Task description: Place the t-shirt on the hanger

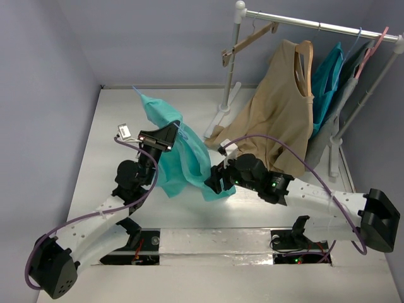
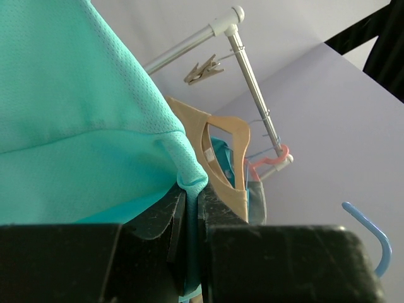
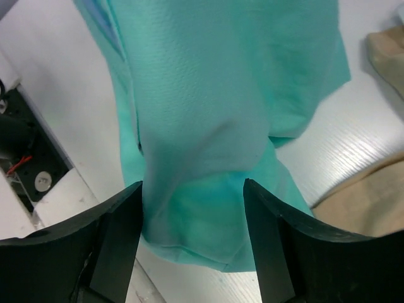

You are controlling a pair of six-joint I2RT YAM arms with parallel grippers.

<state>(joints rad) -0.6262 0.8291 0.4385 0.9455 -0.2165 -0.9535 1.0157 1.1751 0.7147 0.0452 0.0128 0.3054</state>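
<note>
The t-shirt (image 1: 183, 161) is held up off the table (image 1: 107, 120), left of centre, between the 2 arms. It is gripped near its upper edge by the left gripper (image 1: 165, 137). In the left wrist view the 2 fingers (image 2: 158, 218) are seen pressed almost together, with a thin fold of turquoise cloth pinched in the narrow slit between them. From that hold the fabric hangs down and to the right in a loose drape, its lower end reaching the right gripper (image 1: 211, 182). In the right wrist view that gripper's jaws are spread wide, with 1 finger (image 3: 120, 230) on each side of the hanging bunch of cloth. The gap is filled by the cloth, but nothing is clamped.

Of the hanger (image 2: 371, 233), only parts are seen. Its slim blue hook curls up just beside the left gripper's body in the left wrist view, and a thin blue tip sticks out above the t-shirt's top corner in the top view. The rest is covered by fabric, so it cannot be told whether its wire is clamped along with the cloth.

Behind and to the right a rail (image 1: 315, 25) stands on the table. On it are hung a bare wooden hanger (image 1: 249, 41), a tan top (image 1: 278, 113) whose hem rests on the table, and a darker teal garment (image 1: 328, 79).
</note>
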